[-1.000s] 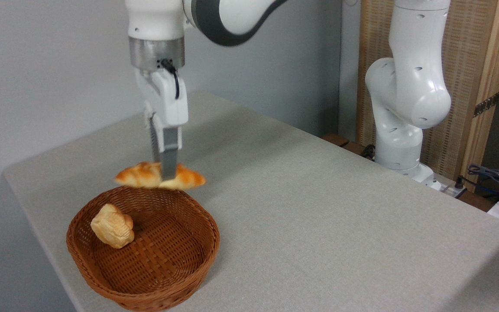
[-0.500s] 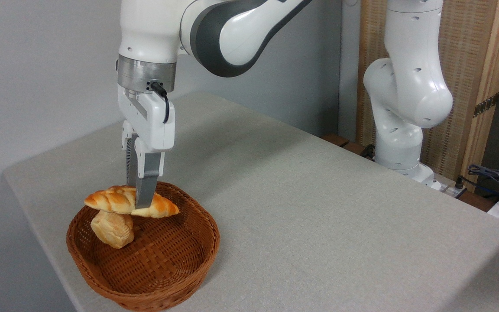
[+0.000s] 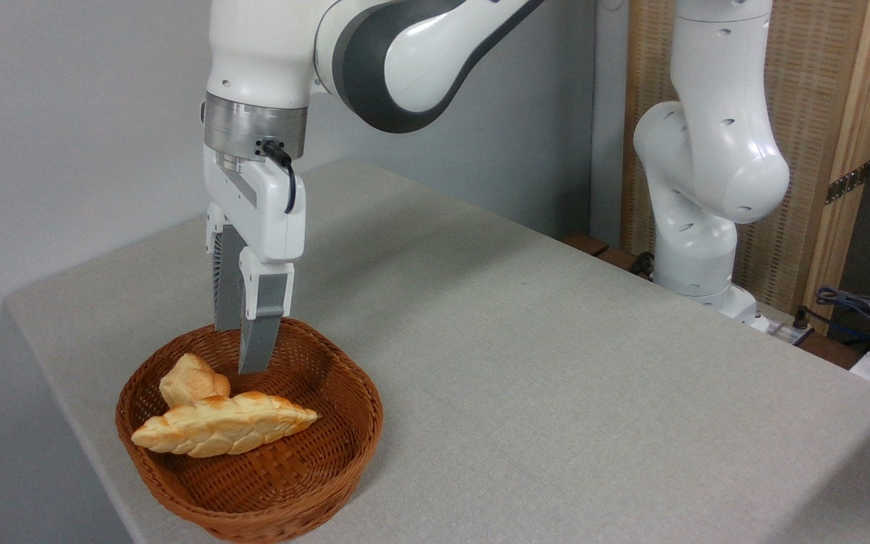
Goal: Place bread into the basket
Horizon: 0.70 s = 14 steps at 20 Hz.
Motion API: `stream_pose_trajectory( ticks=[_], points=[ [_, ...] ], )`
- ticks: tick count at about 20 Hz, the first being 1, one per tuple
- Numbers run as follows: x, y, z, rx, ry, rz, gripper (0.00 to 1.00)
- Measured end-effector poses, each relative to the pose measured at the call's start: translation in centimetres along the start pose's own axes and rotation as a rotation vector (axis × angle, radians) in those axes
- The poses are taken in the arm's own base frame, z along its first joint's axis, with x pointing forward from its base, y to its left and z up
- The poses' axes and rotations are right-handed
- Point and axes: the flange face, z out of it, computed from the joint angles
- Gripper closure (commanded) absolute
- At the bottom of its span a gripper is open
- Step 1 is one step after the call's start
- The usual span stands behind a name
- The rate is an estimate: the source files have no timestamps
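Below the hand (image 3: pixel 242 351), bread (image 3: pixel 223 425).

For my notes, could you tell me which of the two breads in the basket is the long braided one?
The loaf lying across the basket nearest the camera: long, braided, pointed. The bun behind it is short and chunky.

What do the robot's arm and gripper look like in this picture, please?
The arm has glossy white shells with dark grey bands at the joints and a silver metal ring at the wrist. A short black cable loops down beside the white gripper body, which ends in two long, flat grey fingers.
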Motion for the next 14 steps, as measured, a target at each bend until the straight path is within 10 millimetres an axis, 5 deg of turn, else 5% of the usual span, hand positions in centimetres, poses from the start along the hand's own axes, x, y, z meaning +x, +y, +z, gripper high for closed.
stream_pose_trajectory(
  ticks=[7, 14],
  points=[
    [-4.7, -1.7, -3.0, -0.081, -0.087, -0.075, 0.00],
    [-6.2, -0.7, -2.5, -0.211, -0.148, -0.144, 0.00]
  ],
)
